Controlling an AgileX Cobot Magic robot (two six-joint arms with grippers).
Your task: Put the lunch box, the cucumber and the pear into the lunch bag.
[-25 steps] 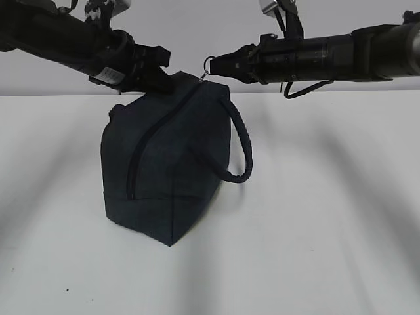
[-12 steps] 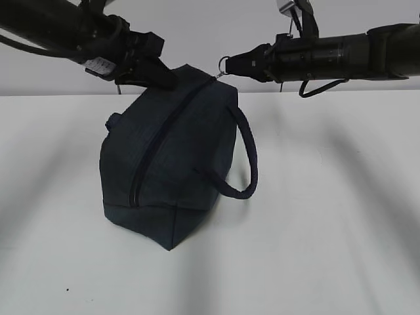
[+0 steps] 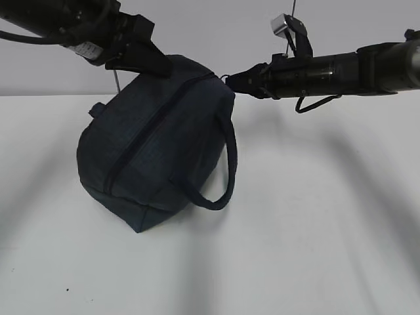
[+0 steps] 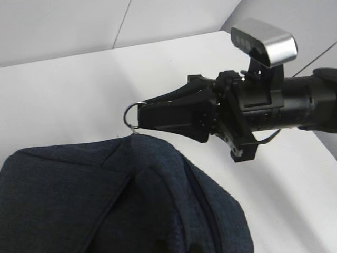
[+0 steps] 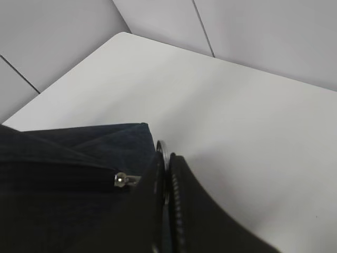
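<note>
Your right gripper [image 4: 138, 117] reaches in from the right with its jaws pressed together on the silver ring pull [image 4: 132, 114] of the zipper, at the upper right corner of the large dark navy fabric lunch bag [image 3: 157, 141]. From the right wrist, you see the two black fingers [image 5: 181, 211] side by side with only the thin ring between them, and the small metal slider [image 5: 121, 178] sits just to their left at the end of the zipper line.

Your left gripper [image 3: 141, 62] comes in from the upper left and pinches the fabric at the bag's top rear edge — its jaws are nearly shut on the cloth.

Between the two grippers the bag hangs tilted, its top leaning toward the right and its lower left corner resting on the plain white table [image 3: 315, 230]. The long zipper [image 3: 141, 141] runs diagonally across the face toward you and looks closed along its visible length. One looped rope handle [image 3: 223, 177] droops from the right side — its lowest curve is near the table.
</note>
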